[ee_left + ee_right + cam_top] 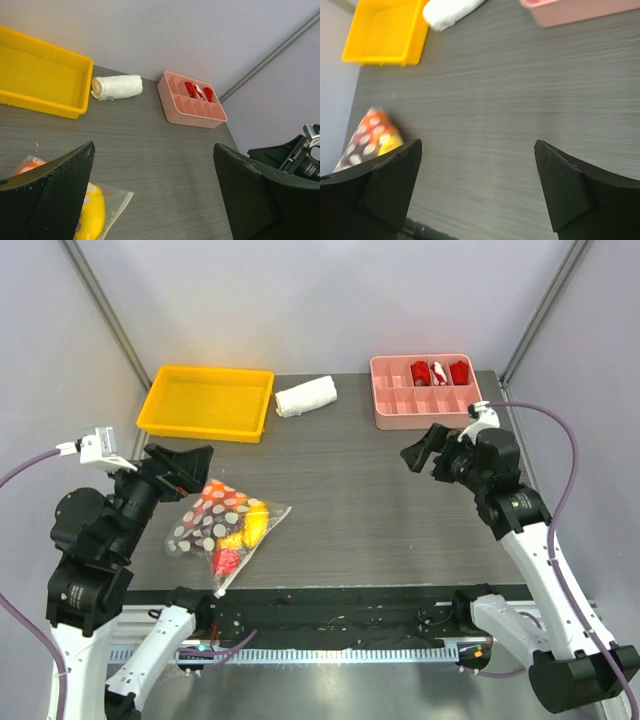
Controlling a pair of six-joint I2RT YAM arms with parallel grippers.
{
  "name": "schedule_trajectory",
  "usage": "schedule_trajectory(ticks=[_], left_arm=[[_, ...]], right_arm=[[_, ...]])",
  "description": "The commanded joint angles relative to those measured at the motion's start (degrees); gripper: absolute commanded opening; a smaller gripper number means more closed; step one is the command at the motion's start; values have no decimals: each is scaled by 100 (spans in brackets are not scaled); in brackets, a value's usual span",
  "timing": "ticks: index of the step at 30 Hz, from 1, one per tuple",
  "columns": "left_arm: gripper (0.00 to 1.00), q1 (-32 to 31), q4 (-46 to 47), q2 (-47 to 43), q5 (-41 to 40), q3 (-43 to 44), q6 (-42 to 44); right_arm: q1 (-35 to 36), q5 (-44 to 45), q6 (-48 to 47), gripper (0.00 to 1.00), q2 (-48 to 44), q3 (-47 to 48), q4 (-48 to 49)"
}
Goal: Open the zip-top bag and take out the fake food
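Clear plastic, dotted grey-white: the bag (228, 530), lying flat on the table (360, 500) in the lower left of the top view. Contents: the food (243, 528), yellow, orange and red pieces, all seen through the plastic. My left pincer (190, 472): fingers wide apart, gripping nothing, in frame just above the bag's upper edge; in my left wrist view a yellow piece shows at the lower left beneath one finger. My right pincer (422, 452): fingers apart, gripping nothing, right of centre, well apart from the bag. Along the table's upper edge, left to right: yellow tray (207, 400), rolled cloth (306, 397), pink tray (425, 412) with red items (438, 372) in its top-right compartments.
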Motion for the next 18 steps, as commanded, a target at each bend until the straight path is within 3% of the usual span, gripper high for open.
schedule_trajectory(ticks=[1,4,11,18], left_arm=[[100,26,-356,168,124,98,-290],[100,26,-593,239,177,28,-431],[100,18,-1085,221,186,-349,-502],[100,26,-1464,169,194,-683,-510]], right_arm=[[632,-969,437,100,89,-538,517],[1807,-865,974,100,282,-1058,1255],[4376,637,2134,100,1740,-1358,3072],[5346,1079,3426,100,3963,-709,4384]])
